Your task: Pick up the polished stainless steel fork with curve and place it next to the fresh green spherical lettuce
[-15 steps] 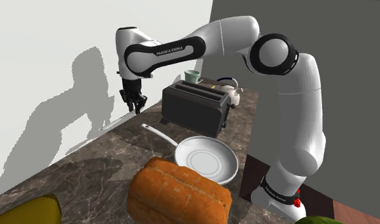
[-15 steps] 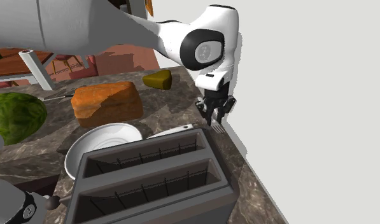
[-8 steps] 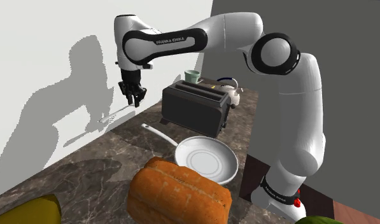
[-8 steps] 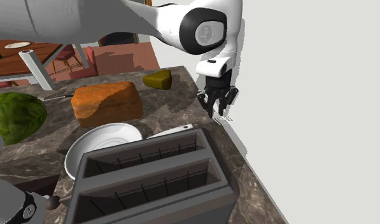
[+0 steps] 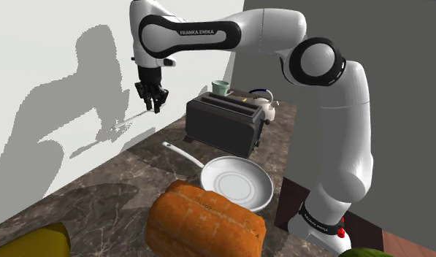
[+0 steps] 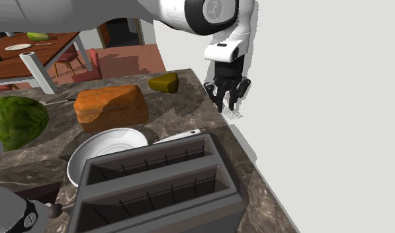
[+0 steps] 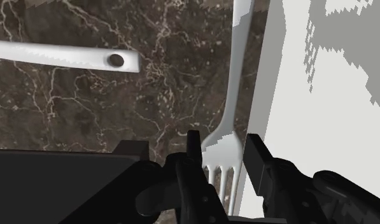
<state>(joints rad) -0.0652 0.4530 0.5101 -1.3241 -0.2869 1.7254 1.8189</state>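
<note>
I had the hand hanging high in the upper left of the shoulder view, fingers pointing down, in front of the white wall. It was clenched on the fork. In the wrist view the pale tined head sat between the two black fingers, and the fork's shaft ran straight away from them, along the line where the dark veined tabletop met the wall. A pan handle with a hole near its end lay crosswise on the tabletop, well apart from the fork.

In the second exterior view the tines poked out just below the fingertips, right of centre, showing against the wall beyond the tabletop's edge. So the fork was in the air, not lying on the tabletop.

The lettuce sat at the left edge of that view, well apart from the fork. An orange-brown loaf and the white pan stood between the two. A dark toaster took up the lower middle, and a yellow-green lump lay near the top centre. I could not tell what the lump was.
</note>
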